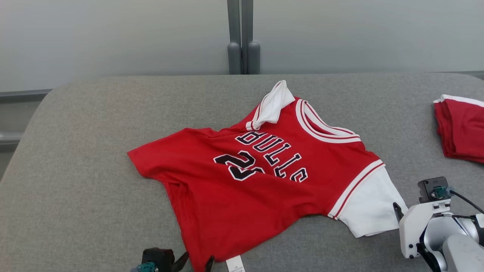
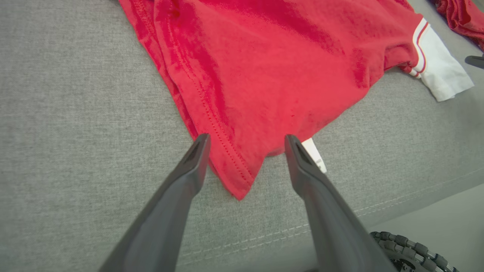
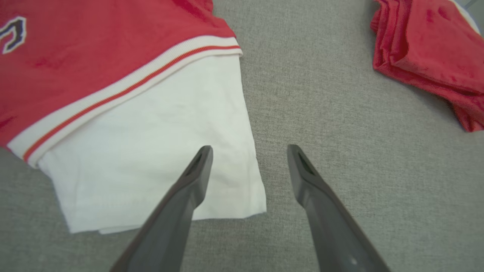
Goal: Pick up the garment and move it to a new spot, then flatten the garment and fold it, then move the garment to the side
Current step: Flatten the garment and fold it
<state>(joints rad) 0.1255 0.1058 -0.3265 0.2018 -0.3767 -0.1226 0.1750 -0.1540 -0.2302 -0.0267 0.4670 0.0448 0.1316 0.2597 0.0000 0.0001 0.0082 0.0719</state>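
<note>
The garment (image 1: 245, 185) is a red jersey with dark lettering and white sleeves, spread face up and a little wrinkled on the grey padded table (image 1: 94, 132). My left gripper (image 1: 195, 261) is at the near edge, open, straddling the garment's bottom hem corner (image 2: 234, 177) without closing on it. My right gripper (image 1: 397, 211) is open beside the near white sleeve (image 1: 372, 207). In the right wrist view one of its fingers (image 3: 196, 170) hangs over the sleeve (image 3: 151, 143) and the other over bare table. The far sleeve (image 1: 273, 104) is folded over.
A second red garment (image 1: 459, 128) lies folded at the table's right edge, also in the right wrist view (image 3: 427, 45). A white label (image 2: 314, 153) sticks out under the hem. The table's front edge and a wheel (image 2: 404, 249) are close below my left gripper.
</note>
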